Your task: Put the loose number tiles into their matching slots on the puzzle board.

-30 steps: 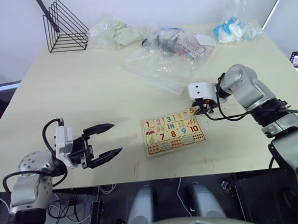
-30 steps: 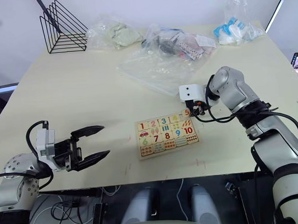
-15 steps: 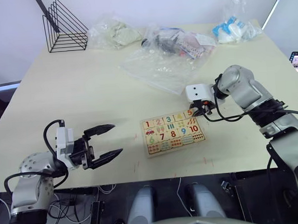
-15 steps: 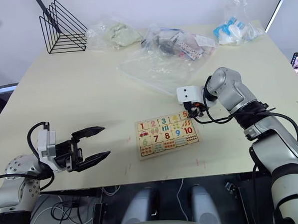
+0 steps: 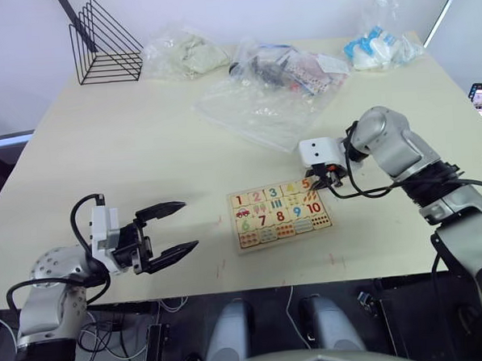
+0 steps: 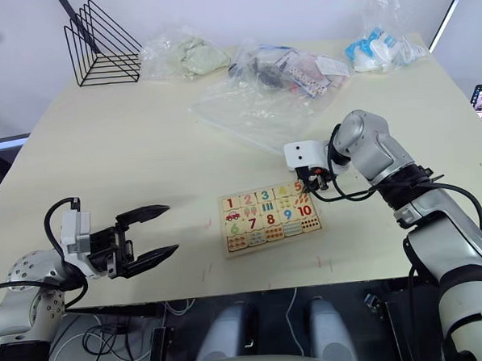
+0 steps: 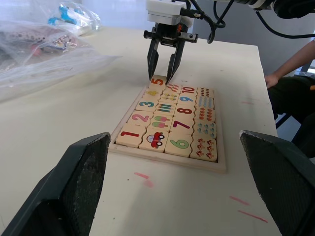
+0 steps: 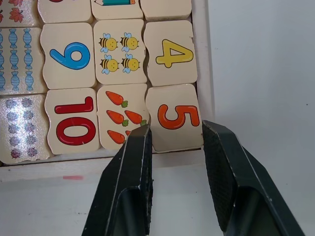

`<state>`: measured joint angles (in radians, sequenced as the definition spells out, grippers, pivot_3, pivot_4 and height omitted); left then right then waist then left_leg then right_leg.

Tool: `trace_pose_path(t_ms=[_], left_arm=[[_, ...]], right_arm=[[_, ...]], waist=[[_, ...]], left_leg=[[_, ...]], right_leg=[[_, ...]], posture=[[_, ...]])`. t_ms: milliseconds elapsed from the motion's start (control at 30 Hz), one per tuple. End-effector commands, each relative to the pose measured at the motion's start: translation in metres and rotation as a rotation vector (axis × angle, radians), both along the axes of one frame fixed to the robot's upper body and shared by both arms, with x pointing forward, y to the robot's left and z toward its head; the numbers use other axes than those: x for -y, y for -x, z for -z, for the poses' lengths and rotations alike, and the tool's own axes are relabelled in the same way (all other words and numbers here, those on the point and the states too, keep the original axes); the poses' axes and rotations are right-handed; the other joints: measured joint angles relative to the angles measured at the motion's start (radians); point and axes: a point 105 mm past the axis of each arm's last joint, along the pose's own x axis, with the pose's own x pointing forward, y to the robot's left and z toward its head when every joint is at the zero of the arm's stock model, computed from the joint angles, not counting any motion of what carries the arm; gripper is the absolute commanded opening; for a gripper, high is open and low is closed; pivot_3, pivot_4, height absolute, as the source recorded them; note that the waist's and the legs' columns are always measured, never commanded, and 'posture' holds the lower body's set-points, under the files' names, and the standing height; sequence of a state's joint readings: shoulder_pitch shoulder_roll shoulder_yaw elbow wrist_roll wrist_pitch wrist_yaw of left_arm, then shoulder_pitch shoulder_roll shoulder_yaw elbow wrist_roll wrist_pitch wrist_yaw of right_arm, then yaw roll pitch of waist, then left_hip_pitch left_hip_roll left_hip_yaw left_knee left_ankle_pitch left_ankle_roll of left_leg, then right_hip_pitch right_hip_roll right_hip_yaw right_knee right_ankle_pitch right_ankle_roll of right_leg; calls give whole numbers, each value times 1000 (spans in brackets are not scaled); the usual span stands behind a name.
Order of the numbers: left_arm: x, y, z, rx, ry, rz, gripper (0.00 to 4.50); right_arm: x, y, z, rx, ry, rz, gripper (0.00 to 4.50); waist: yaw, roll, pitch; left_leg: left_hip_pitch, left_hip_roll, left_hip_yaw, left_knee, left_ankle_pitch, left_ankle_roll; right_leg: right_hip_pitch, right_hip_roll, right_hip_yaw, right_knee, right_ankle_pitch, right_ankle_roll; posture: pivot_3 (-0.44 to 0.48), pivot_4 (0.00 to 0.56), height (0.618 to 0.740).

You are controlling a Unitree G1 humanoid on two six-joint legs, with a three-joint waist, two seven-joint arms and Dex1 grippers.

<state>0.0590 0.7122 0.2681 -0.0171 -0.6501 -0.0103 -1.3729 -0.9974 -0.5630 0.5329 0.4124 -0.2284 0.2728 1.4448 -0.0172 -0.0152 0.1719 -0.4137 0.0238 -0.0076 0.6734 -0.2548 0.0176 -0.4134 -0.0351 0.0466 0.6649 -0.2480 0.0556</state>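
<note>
Nearby, plastic bags, wire rack behind board.

Wire rack, plastic bags on table.

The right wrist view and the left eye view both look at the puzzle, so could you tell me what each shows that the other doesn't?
The right wrist view shows the right gripper's fingers straddling the orange 5 tile, with the four bees and the carrots legible. The left eye view shows the open left gripper well off the board, the wire rack and the plastic bags at the table's far side. Both show the puzzle board and the right gripper.
</note>
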Motion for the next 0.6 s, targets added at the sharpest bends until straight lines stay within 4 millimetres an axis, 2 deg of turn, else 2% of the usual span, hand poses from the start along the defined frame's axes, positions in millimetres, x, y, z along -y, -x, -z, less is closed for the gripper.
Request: trace_pose_path(t_ms=[33, 100, 133, 200, 267, 333, 600], left_arm=[[-3, 1, -7, 43, -8, -5, 4500], [-3, 1, -7, 42, -9, -5, 4500], [-3, 1, -7, 41, -9, -4, 4500], [-3, 1, -7, 41, -10, -4, 4500], [-3, 1, -7, 41, -10, -3, 4500], [-3, 1, -7, 41, -11, -1, 4500], [-2, -1, -8, 44, -13, 2, 4500]], right_arm=[[-3, 1, -5, 20, -11, -17, 975], [-3, 1, -5, 22, -14, -20, 975], [-3, 1, -5, 24, -16, -21, 1979], [-3, 1, -5, 25, -16, -25, 2534], [-3, 0, -5, 27, -18, -23, 3613], [-3, 0, -6, 26, -20, -21, 4474], [-2, 3, -17, -24, -106, 0, 4474]], waist=[[0, 0, 0], [0, 0, 0], [0, 0, 0], [0, 0, 0], [0, 0, 0], [0, 0, 0], [0, 0, 0]], left_leg=[[0, 0, 0, 0, 0, 0], [0, 0, 0, 0, 0, 0], [0, 0, 0, 0, 0, 0], [0, 0, 0, 0, 0, 0], [0, 0, 0, 0, 0, 0], [0, 0, 0, 0, 0, 0], [0, 0, 0, 0, 0, 0]], right_leg=[[0, 0, 0, 0, 0, 0], [0, 0, 0, 0, 0, 0], [0, 0, 0, 0, 0, 0], [0, 0, 0, 0, 0, 0], [0, 0, 0, 0, 0, 0], [0, 0, 0, 0, 0, 0], [0, 0, 0, 0, 0, 0]], posture=[[0, 150, 740], [0, 150, 740], [0, 150, 740], [0, 150, 740], [0, 150, 740], [0, 150, 740], [0, 150, 740]])
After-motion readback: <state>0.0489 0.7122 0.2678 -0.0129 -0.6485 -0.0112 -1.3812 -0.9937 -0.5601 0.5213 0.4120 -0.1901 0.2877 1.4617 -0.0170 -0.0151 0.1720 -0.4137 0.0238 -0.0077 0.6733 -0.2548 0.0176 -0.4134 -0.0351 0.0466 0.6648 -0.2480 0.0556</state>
